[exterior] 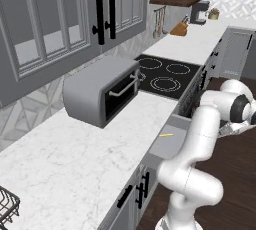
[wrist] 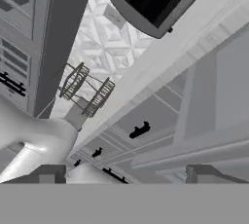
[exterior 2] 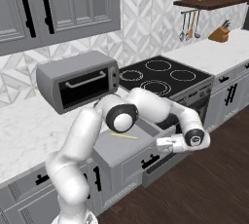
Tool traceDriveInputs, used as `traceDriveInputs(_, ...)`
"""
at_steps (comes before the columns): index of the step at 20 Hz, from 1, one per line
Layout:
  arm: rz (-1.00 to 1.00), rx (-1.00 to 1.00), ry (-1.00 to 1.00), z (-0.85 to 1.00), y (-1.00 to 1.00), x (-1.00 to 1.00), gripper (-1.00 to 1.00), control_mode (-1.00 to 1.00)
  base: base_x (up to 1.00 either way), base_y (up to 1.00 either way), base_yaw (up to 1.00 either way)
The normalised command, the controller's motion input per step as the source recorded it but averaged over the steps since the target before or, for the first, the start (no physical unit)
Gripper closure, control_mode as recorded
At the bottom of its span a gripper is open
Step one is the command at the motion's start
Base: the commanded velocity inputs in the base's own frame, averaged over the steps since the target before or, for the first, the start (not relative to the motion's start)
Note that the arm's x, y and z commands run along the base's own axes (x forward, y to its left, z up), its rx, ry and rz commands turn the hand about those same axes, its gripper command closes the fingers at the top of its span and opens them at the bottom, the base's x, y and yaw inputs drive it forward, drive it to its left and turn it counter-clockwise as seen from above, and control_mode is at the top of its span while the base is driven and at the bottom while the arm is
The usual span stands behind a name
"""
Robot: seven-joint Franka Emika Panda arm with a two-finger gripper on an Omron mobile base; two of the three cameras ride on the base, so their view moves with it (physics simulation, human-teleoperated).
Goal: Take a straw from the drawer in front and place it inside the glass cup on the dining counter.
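The gripper [exterior 2: 161,143], fingers apart and empty, hangs just outside the open grey drawer [exterior 2: 127,143]; the thin yellow straw [exterior 2: 123,135] behind it could roll away if nudged.

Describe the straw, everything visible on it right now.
The straw is a thin, straight yellow-tan stick, too small to show any detail. It lies flat on the plain grey floor of the open drawer, roughly in the middle, apart from the walls, angled a little across the drawer. Nothing touches it but the drawer floor. The gripper is out beyond the drawer's front, not on the straw. The left base view shows it the same way.
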Motion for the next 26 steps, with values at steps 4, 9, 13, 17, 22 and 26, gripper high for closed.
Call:
traceDriveInputs(4, -0.13, -0.25, -0.16, 0.79, 0.34, 0.0, -1.0, -1.0, 0.0, 0.0, 0.0)
traceDriveInputs(9, -0.26, -0.28, -0.03, 0.26, 0.52, 0.32, -1.0, -1.0, 0.0, 0.0, 0.0)
traceDriveInputs(13, -0.22, -0.29, 0.03, 0.0, 0.38, 0.69, -1.0, -1.0, 0.0, 0.0, 0.0)
traceDriveInputs(17, -0.11, -0.27, 0.28, -0.09, 0.11, 0.78, -1.0, -1.0, 0.0, 0.0, 0.0)
traceDriveInputs(22, -0.01, -0.33, 0.14, -0.39, 0.0, 0.46, -1.0, -1.0, 0.0, 0.0, 0.0)
traceDriveInputs(26, 0.0, -0.35, 0.03, -0.53, 0.0, 0.19, -1.0, -1.0, 0.0, 0.0, 0.0)
